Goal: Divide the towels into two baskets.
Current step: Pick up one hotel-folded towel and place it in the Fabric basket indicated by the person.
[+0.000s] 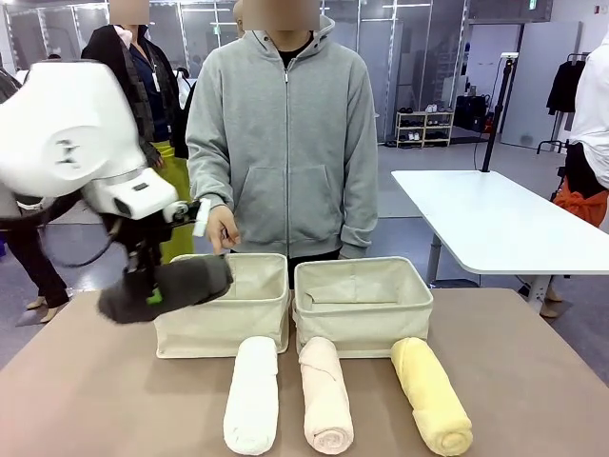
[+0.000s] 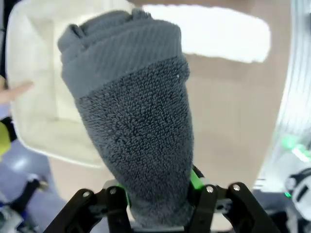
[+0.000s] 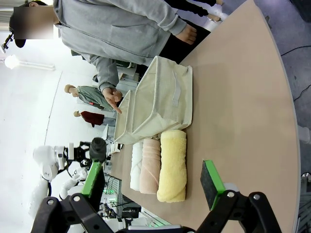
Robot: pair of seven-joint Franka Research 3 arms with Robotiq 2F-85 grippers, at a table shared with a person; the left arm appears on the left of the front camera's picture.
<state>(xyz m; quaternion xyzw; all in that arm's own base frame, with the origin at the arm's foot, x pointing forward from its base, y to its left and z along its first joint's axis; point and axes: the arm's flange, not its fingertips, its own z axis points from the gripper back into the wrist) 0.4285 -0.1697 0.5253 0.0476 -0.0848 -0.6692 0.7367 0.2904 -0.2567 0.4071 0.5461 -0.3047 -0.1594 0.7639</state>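
My left gripper (image 1: 150, 288) is shut on the dark grey towel (image 1: 169, 286), holding it in the air at the left rim of the left basket (image 1: 224, 324). In the left wrist view the grey towel (image 2: 131, 121) sticks out from between the fingers (image 2: 196, 180), over that basket (image 2: 34, 97). The right basket (image 1: 362, 309) stands beside it. White (image 1: 252, 395), pale pink (image 1: 325, 395) and yellow (image 1: 430, 395) towels lie side by side in front of the baskets. My right gripper (image 3: 153, 179) is open and holds nothing, away from the yellow towel (image 3: 172, 165).
A person in a grey hoodie stands behind the baskets, one hand (image 1: 221, 228) held over the left basket's far rim. Bare brown tabletop (image 1: 533, 381) lies right of the yellow towel. A white table (image 1: 495, 219) stands at the back right.
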